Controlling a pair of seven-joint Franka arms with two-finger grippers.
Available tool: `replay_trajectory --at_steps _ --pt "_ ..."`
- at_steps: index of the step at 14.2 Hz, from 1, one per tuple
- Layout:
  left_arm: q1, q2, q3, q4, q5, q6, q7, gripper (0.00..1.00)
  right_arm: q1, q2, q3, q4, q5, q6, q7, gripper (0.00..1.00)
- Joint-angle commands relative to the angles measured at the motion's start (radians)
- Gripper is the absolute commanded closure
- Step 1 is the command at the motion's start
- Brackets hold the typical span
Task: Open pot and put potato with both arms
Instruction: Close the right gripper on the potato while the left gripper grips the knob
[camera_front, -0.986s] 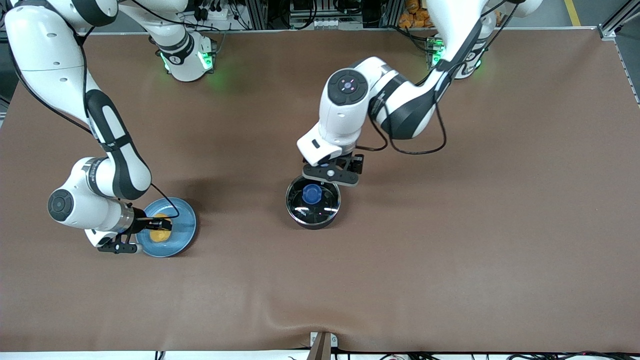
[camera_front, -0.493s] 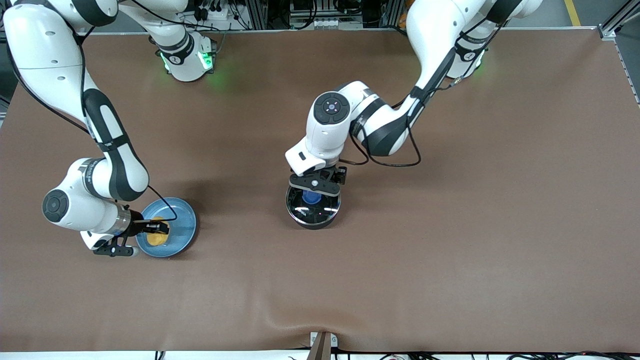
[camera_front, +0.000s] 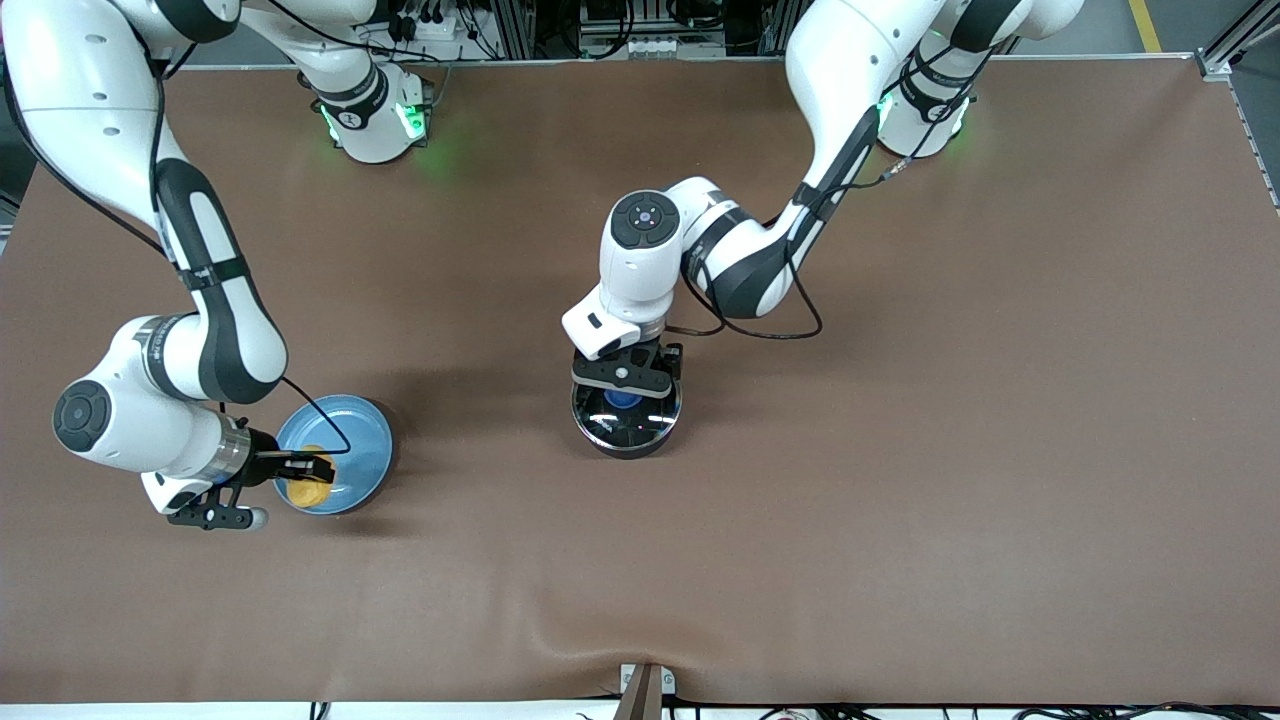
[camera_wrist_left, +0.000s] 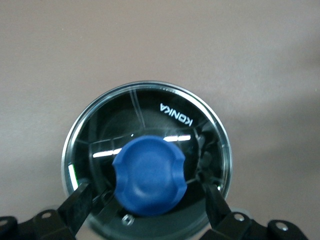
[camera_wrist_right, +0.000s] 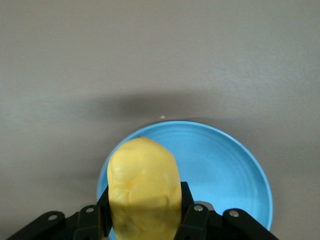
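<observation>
Front view. The pot (camera_front: 627, 418) stands near the middle of the table (camera_front: 900, 450), its glass lid (camera_front: 640, 428) on. The left gripper (camera_front: 624, 384) hangs directly over the lid's blue knob (camera_front: 624, 398), placed there, it seems, so that one closing of the fingers can take the lid off. Toward the right arm's end of the table a blue plate (camera_front: 350, 455) lies on the cloth; the right gripper (camera_front: 300, 470) sits over the plate's edge with the potato (camera_front: 311, 489) between its fingers. This view alone shows pot and plate well apart, so the potato must be carried across once the pot is open. The pot's handle cannot be made out here.

Left wrist view. The two fingers (camera_wrist_left: 75, 205) stand apart, one on each side of the knob (camera_wrist_left: 149, 175), with a gap on either side; nothing is gripped yet. The front view hides this spacing under the wrist. The lid (camera_wrist_left: 150, 107) sits square on the rim.

Right wrist view. The fingers (camera_wrist_right: 192, 217) are clamped on the potato (camera_wrist_right: 144, 192), held lengthwise. The plate (camera_wrist_right: 230, 170) shows bare under it; whether the potato is lifted clear cannot be told here.
</observation>
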Motion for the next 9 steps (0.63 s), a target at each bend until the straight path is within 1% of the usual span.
replay_trajectory --at_steps 1,4,7,9 --pt "-0.013 0.03 0.015 0.036 0.028 0.032 -0.057 0.0 0.034 -0.03 -0.004 0.001 0.021 -0.017 0.046 0.93" --pt "-0.013 0.044 0.018 0.038 0.028 0.035 -0.07 0.0 0.063 -0.034 -0.004 0.027 0.021 -0.051 0.103 0.95" --pt "-0.013 0.048 0.021 0.036 0.028 0.044 -0.082 0.0 0.088 -0.036 -0.004 0.063 0.022 -0.092 0.149 1.0" --pt "-0.013 0.051 0.021 0.036 0.03 0.044 -0.09 0.0 0.112 -0.048 -0.004 0.068 0.021 -0.095 0.175 1.0"
